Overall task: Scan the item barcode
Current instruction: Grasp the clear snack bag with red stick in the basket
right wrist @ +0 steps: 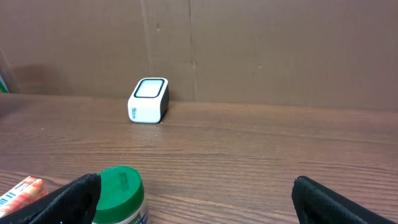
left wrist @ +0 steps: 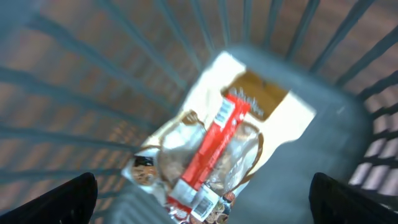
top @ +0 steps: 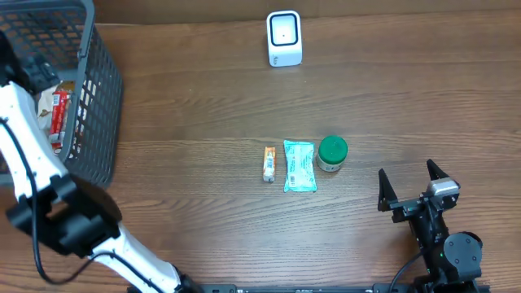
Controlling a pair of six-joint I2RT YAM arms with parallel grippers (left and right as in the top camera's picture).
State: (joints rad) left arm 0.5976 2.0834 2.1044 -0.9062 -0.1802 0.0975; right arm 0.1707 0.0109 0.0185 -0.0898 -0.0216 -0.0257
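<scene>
While the red packet [left wrist: 208,155] lies on a snack bag [left wrist: 249,118] in the basket [top: 102,106], long axis diagonal in the left wrist view, barcode at its lower end, the pick is yet to be made. Left jaws hang open above it, likely needing to descend and close across it; right jaws open over the counter [top: 203,98].

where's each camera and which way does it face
overhead: above the table, looking straight down; left arm, right arm show
left wrist: on left arm, looking into the basket at snack packets; left claw tips in bottom corners
right wrist: on right arm, facing the scanner; right claw tips likewise
shared: overhead and right wrist show scanner and green-lidded jar
</scene>
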